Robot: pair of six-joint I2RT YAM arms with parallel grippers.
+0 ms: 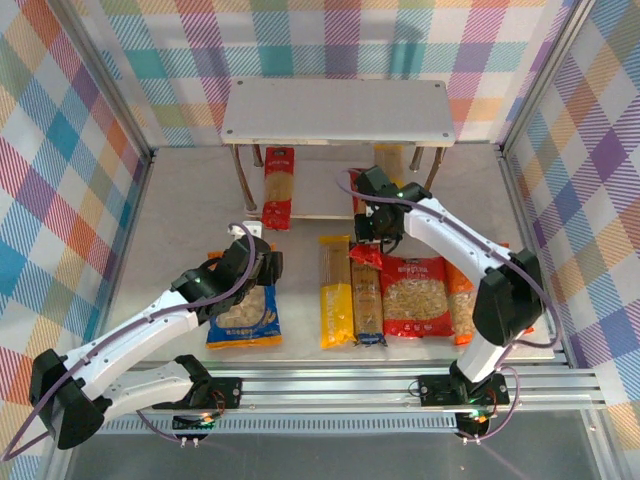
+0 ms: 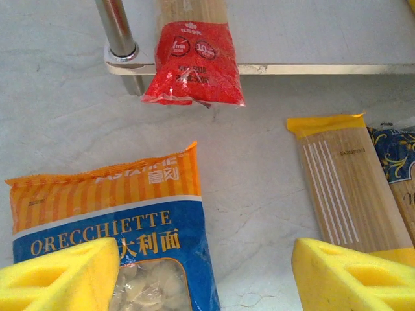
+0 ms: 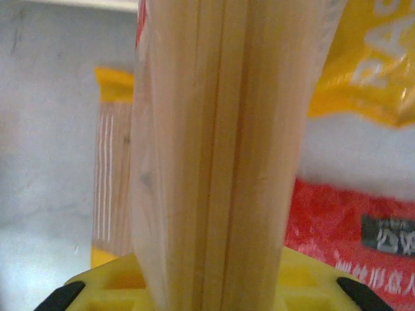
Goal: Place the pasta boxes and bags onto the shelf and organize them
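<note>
we see a long pasta pack (image 3: 220,129) clenched in the right end effector (image 3: 214,285) just in front of the shelf (image 1: 340,112), whose lower board (image 1: 322,196) carries a red pack (image 1: 277,186). the left end effector (image 2: 206,275) hangs released, jaws wide, above the blue bag (image 2: 130,240) on the desk (image 1: 180,210).

You have the shelf (image 1: 338,110) at the back of the table (image 1: 180,210), with one shelved pack (image 1: 278,185) lying lengthwise on the left of its lower board, near end overhanging the front edge. In front, left to right on the table, lie the orecchiette bag (image 1: 245,318), apart from it a first long pack (image 1: 335,295) beside a second long pack (image 1: 367,305), then a wide bag (image 1: 415,297) and the end bag (image 1: 461,305). Your left gripper (image 1: 262,262) hangs spread over the orecchiette bag's far end; your right gripper (image 1: 375,232), at the shelf's front right, clamps the held pack (image 3: 214,162).
</note>
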